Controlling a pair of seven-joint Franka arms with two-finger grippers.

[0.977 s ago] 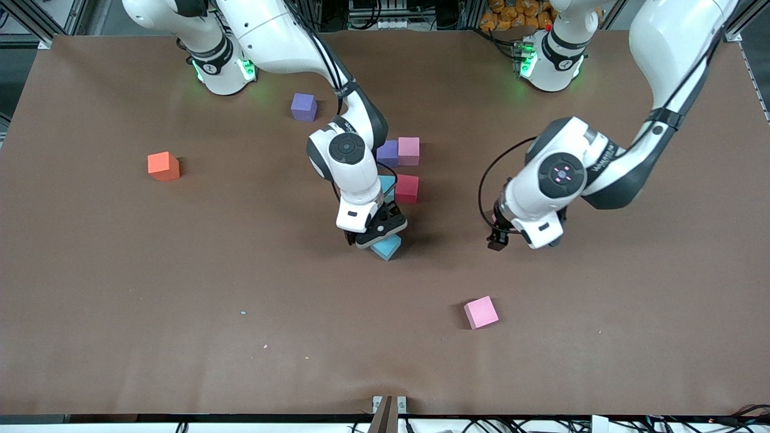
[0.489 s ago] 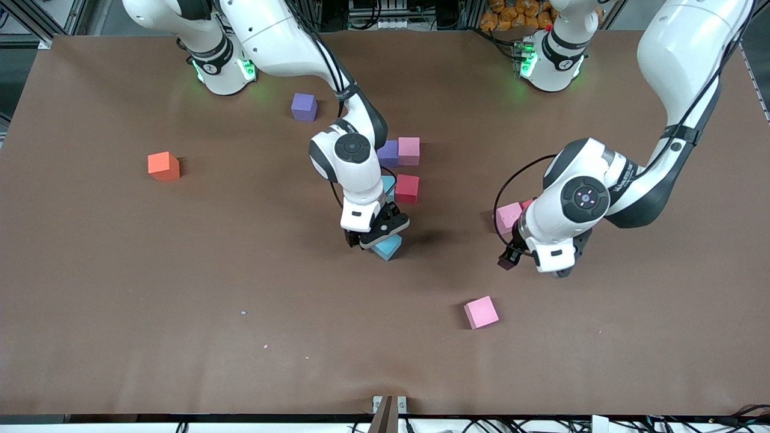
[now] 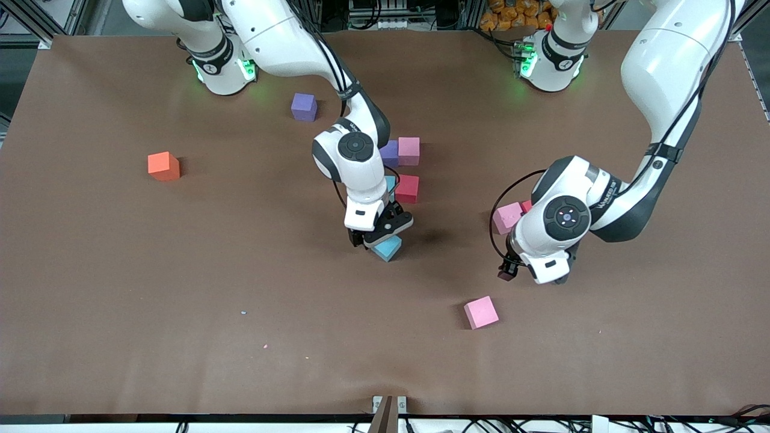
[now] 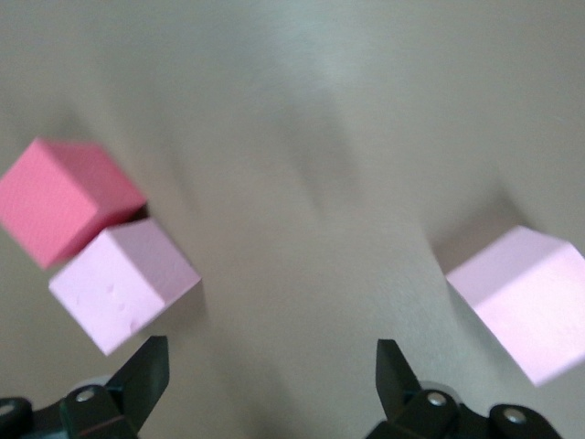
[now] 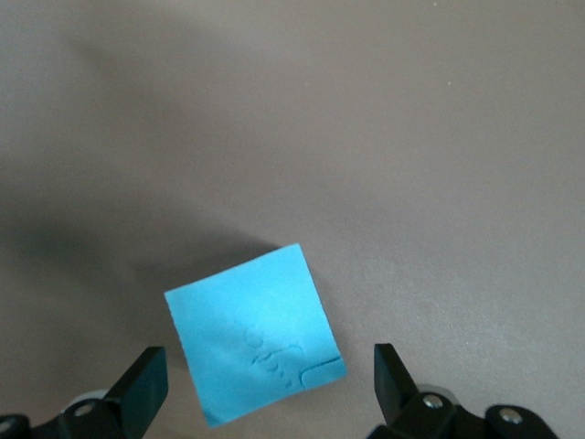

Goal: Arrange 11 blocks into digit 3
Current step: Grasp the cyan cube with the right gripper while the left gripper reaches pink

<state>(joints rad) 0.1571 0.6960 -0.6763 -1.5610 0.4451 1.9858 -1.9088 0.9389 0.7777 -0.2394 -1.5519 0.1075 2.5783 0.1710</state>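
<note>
One blue block [image 5: 253, 331] under right hand [image 5: 265, 389]

Looks like a robotics lab w/ a test bench, not a home or shop. Two white arms [image 3: 283, 36] are standing bolted at the table's far edge, bases glowing green. A plain brown mat [image 3: 180, 288] is covering the whole table (no household clutter). Aluminium frame rails [image 3: 36, 21] are showing at the far corners, cables [image 3: 541, 424] are running along the near edge, and foam cubes [image 3: 163, 166] are lying scattered.
</note>
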